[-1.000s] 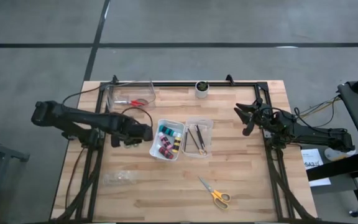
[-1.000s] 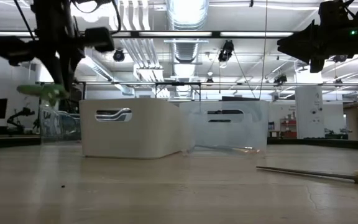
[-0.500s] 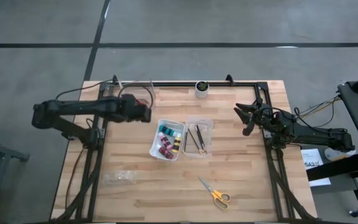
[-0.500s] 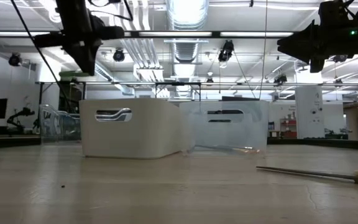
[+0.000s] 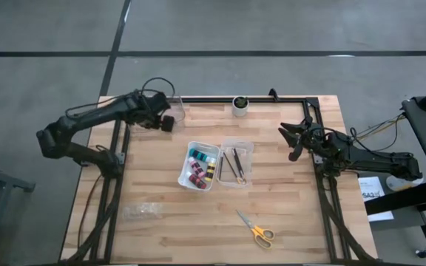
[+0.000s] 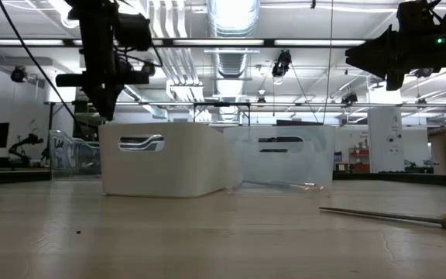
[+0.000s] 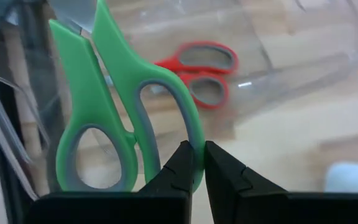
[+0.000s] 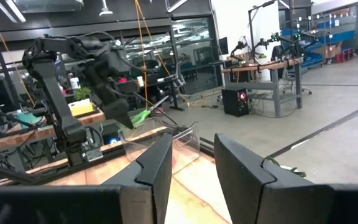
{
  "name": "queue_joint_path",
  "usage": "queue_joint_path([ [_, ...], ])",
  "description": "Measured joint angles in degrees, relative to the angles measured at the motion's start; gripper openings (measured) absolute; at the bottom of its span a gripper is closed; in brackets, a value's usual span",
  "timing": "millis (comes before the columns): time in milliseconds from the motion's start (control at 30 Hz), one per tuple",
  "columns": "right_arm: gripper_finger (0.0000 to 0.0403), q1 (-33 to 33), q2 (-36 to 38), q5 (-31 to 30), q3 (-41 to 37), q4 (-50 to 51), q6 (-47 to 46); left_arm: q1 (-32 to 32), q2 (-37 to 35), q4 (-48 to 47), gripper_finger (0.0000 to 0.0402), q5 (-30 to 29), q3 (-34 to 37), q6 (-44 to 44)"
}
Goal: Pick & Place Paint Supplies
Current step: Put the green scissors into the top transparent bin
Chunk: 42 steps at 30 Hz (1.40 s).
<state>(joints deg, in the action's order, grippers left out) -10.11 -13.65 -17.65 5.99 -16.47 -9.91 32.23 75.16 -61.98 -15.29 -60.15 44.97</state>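
Observation:
My left gripper (image 5: pixel 163 121) hangs over the clear bin (image 5: pixel 152 111) at the table's far left corner, shut on green-handled scissors (image 7: pixel 104 118). Red-handled scissors (image 7: pixel 199 73) lie on that bin's floor beneath it. A white bin (image 5: pixel 200 165) in mid-table holds several paint bottles, and the clear bin (image 5: pixel 236 162) beside it holds thin dark brushes. Yellow-handled scissors (image 5: pixel 256 230) lie flat near the table's near edge. My right gripper (image 5: pixel 293 140) waits open and high at the right side, with nothing between its fingers. My left gripper pinches the outer rim of one green handle loop (image 7: pixel 190 127) between its two fingertips (image 7: pixel 180 163). The fingers slant steeply down from above. The scissors are lifted clear over the clear bin, with the handles by the fingers and the blades reaching away from them.
A small white cup (image 5: pixel 239 105) stands at the far edge. A crumpled clear plastic bag (image 5: pixel 142 213) lies at the near left. A dark metal frame (image 5: pixel 220 99) runs along the table's far and side edges. Bare wood lies between the bins and the yellow scissors.
My left gripper has swung from beside the white bin toward the table's far edge, to above the far-left clear bin. It has rolled about its own axis on the way. It has stayed shut on the green scissors, which have travelled with it clear of the table.

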Motion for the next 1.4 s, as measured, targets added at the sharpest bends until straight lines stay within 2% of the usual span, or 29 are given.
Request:
queue_joint_path([
  [200, 0.0118, 0.0, 0.0, 0.0, 0.0, 0.0, 0.0, 5.0, 0.1, 4.8, 0.0027, 2.6, 1.5, -10.1],
  [333, 0.0118, 0.0, 0.0, 0.0, 0.0, 0.0, 0.0, 5.6, 1.0, 6.7, 0.0027, 4.4, 1.5, -22.1],
  [433, 0.0118, 0.0, 0.0, 0.0, 0.0, 0.0, 0.0, 5.6, 1.7, 6.7, 0.0027, 4.4, 1.6, -26.8],
  [900, 0.0118, 0.0, 0.0, 0.0, 0.0, 0.0, 0.0, 8.6, 8.4, 5.8, 0.0027, 2.9, 1.6, -33.6],
  [1167, 0.0118, 0.0, 0.0, 0.0, 0.0, 0.0, 0.0, 8.6, 14.8, 4.3, 0.0027, 2.9, 1.6, -43.2],
  [1400, 0.0118, 0.0, 0.0, 0.0, 0.0, 0.0, 0.0, 8.5, 14.3, 4.4, 0.0027, 3.3, 1.6, -45.7],
])
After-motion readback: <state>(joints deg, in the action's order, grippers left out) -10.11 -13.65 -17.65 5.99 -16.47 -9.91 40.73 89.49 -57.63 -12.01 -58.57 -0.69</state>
